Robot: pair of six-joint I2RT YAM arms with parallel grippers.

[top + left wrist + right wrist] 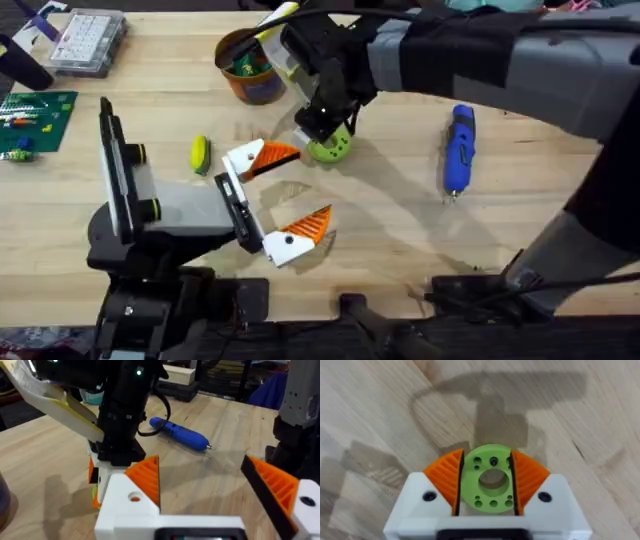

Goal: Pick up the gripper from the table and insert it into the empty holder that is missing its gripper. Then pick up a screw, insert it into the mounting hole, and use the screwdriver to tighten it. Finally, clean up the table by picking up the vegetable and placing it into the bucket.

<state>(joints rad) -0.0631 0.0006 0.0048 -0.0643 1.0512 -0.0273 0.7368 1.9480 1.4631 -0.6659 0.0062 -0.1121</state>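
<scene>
Overhead: right gripper [330, 135] jaws clamp green mounting disc [331, 148] mid-desk, beside orange bucket [250, 82] holding green item. Left gripper [285, 195] jaws wide. Screwdriver [459, 148] toward right edge.

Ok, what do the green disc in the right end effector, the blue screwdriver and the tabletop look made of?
Green disc: looks like matte moulded or printed plastic, judging by its uniform lime colour and clean round holes.
Screwdriver: apparently smooth blue plastic with a slight sheen, with a small metal-looking tip.
Tabletop: pale wood or wood laminate, since grain lines show; which of the two cannot be told.
</scene>
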